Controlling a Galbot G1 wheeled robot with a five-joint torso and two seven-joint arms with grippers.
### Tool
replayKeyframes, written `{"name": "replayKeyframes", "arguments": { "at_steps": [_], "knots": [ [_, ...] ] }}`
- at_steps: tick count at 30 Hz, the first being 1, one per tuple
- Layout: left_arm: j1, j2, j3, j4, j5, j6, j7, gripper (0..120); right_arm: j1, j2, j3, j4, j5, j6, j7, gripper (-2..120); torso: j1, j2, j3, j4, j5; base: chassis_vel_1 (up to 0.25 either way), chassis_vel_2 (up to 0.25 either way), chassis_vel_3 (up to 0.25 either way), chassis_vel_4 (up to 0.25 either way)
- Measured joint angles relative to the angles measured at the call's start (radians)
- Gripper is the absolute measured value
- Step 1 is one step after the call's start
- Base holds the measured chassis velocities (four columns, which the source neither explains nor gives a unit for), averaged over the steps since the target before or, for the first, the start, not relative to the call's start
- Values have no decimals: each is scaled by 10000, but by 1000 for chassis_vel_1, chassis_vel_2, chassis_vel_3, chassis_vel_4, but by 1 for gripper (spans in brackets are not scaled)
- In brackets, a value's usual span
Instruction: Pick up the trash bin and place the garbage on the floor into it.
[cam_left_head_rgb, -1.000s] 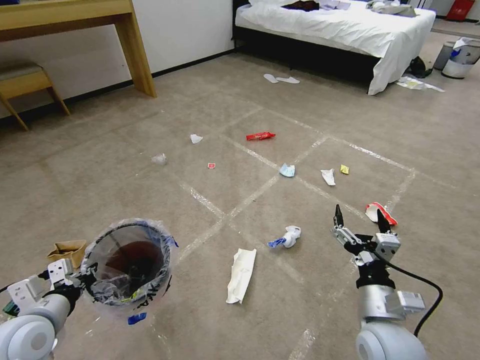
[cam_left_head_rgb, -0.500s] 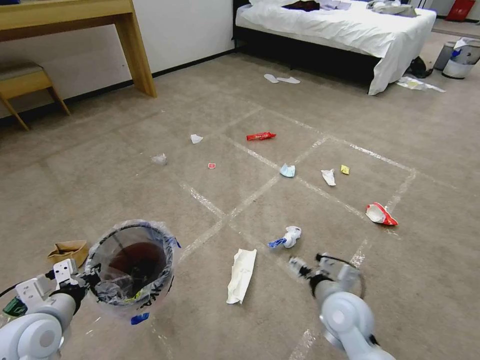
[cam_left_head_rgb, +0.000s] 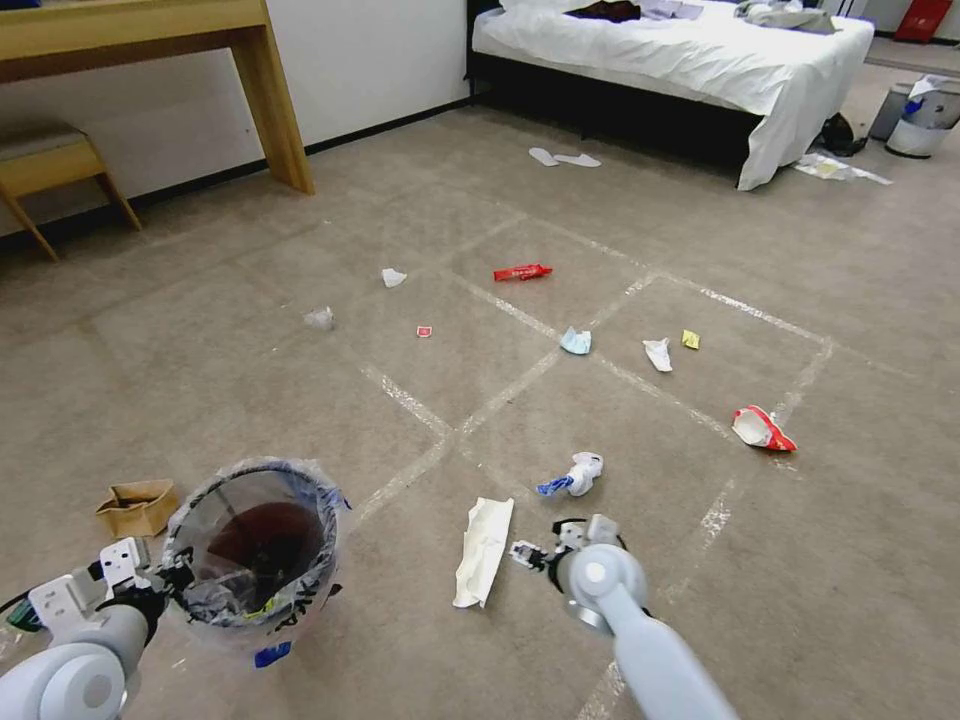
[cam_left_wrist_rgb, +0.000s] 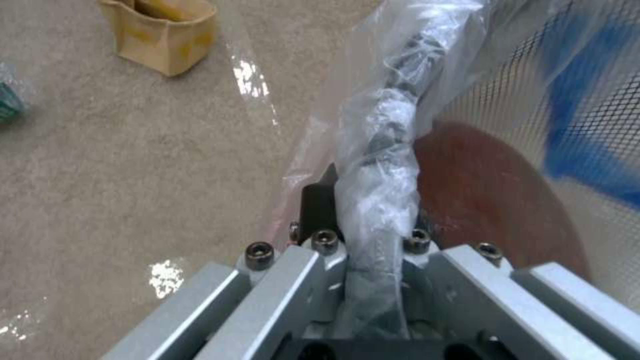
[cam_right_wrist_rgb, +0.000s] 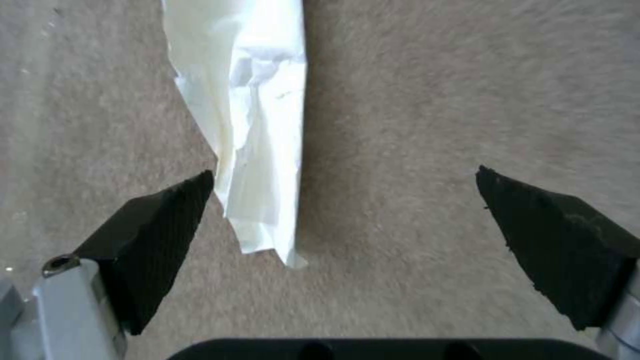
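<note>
My left gripper (cam_left_wrist_rgb: 373, 250) clamps the trash bin (cam_left_head_rgb: 255, 545) by its rim, carried beside me for loading, while my right gripper (cam_right_wrist_rgb: 347, 225) gapes above, probably, crumpled white paper (cam_right_wrist_rgb: 250, 125).

the right gripper (cam_right_wrist_rgb: 343, 210) hangs with its fingers spread wide over bare carpet (cam_right_wrist_rgb: 427, 125), the long white paper (cam_right_wrist_rgb: 250, 125) just inside one fingertip, nothing else between them. on the left, the bin (cam_left_head_rgb: 255, 545) blocks the way; open floor lies around the blue-and-white wad (cam_left_head_rgb: 575, 473).
</note>
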Motion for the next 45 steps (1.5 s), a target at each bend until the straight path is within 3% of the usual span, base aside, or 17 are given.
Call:
{"name": "replayKeyframes", "arguments": {
  "at_steps": [6,18,35,45],
  "knots": [
    [18,-127,-99,5,9,-7,-91,1,801,548,-258,-1881,-291,150,-783,100,0,0,0,-2,-1,0,0,0,0],
    [136,-201,-197,-52,4,-135,-93,1,1235,1505,-299,-3183,-913,333,-1569,100,0,0,-1,0,0,0,0,0,0],
    [97,-179,-109,-40,4,-203,-65,1,1293,1711,-126,-4205,-1728,877,-2319,100,-2,0,-1,-2,0,0,0,0,0],
    [218,-215,-170,-98,12,-349,29,1,1554,1927,-182,-4877,-2259,1755,-3189,100,-2,0,-1,-1,1,0,0,0,0]
  ]
}}
